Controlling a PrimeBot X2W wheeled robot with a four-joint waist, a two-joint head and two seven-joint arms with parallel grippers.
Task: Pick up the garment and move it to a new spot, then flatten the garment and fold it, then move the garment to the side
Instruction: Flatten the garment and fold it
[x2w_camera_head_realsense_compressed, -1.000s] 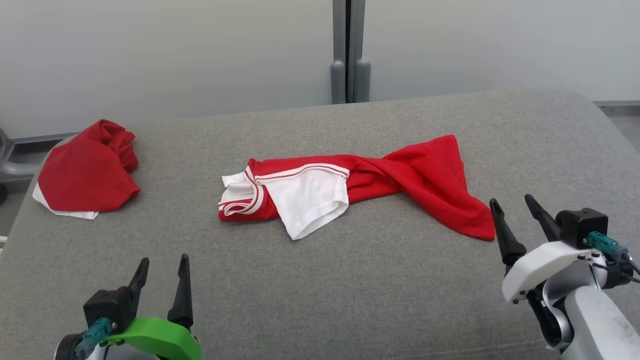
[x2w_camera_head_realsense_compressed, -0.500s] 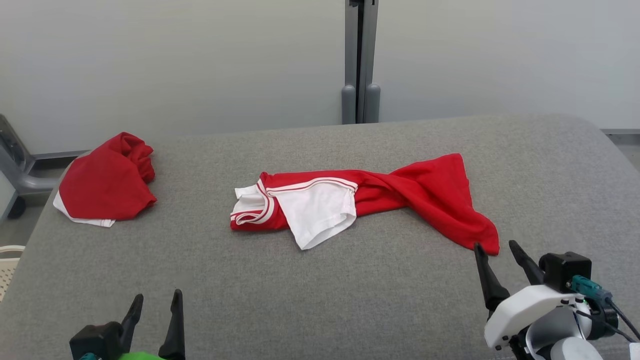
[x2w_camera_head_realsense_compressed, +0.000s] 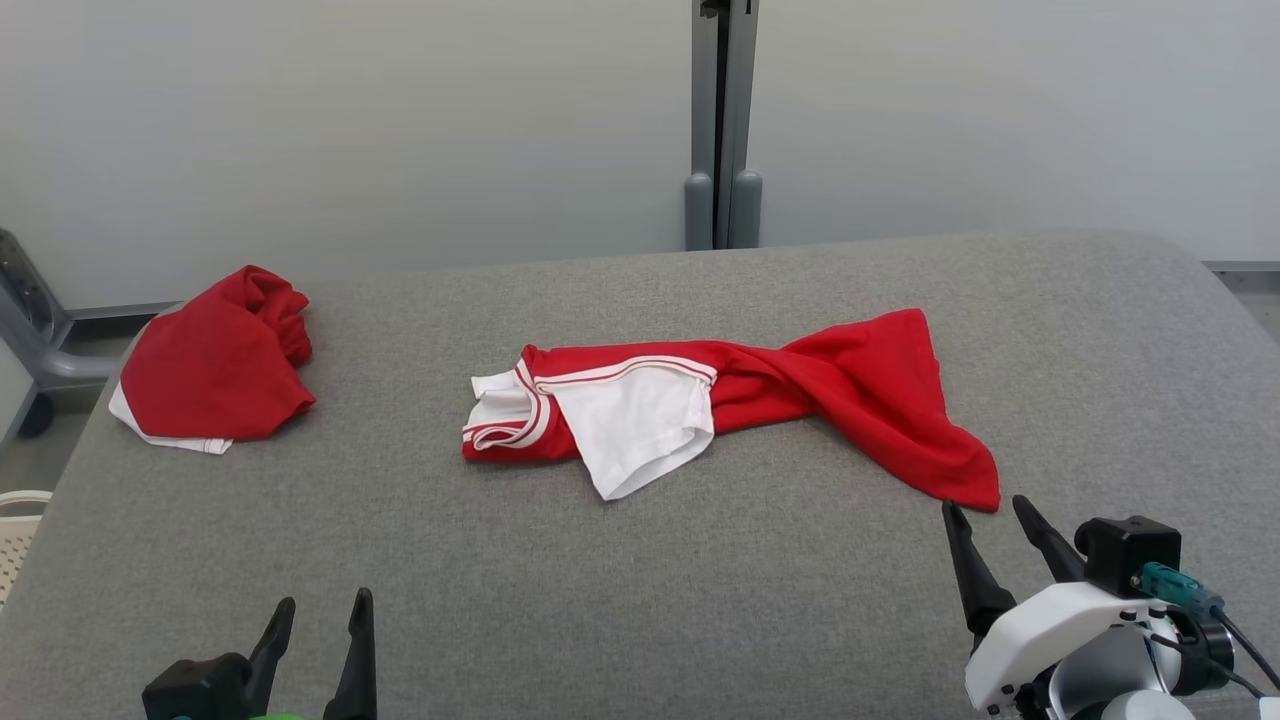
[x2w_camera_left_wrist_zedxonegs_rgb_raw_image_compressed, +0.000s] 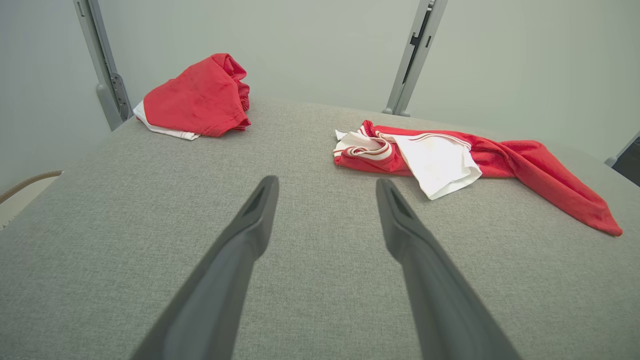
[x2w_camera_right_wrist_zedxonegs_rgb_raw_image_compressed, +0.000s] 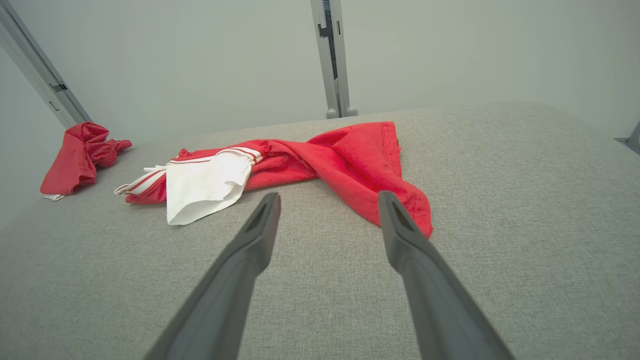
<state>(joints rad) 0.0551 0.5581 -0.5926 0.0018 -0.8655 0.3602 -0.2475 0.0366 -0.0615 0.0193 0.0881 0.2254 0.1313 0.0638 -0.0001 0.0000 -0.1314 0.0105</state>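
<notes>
Head view: shirt (x2w_camera_head_realsense_compressed: 740, 400) twisted, not flat; right gripper (x2w_camera_head_realsense_compressed: 984, 504) by its 5 o'clock corner, left gripper (x2w_camera_head_realsense_compressed: 326, 598) at 7, both spread and empty, likely staged for pickup.

Big gray pad (x2w_camera_head_realsense_compressed: 700, 600): lots of bare room along the near side, left to right. Middle: red & white shirt (x2w_camera_head_realsense_compressed: 850, 390), twisted, lies long-ways left to right, so it blocks a straight path from near to far there. Its red tip is just beside the right gripper (x2w_camera_head_realsense_compressed: 984, 502), fingers apart, not touching. The left gripper (x2w_camera_head_realsense_compressed: 325, 597), fingers apart too, has bare pad in front & on both sides. Far left corner: red bundle (x2w_camera_head_realsense_compressed: 210, 370), well apart from the shirt, w/ a wide bare gap btwn them. Far right of the pad is bare. Past the far edge: gray post (x2w_camera_head_realsense_compressed: 722, 120) & wall (x2w_camera_head_realsense_compressed: 350, 120).
</notes>
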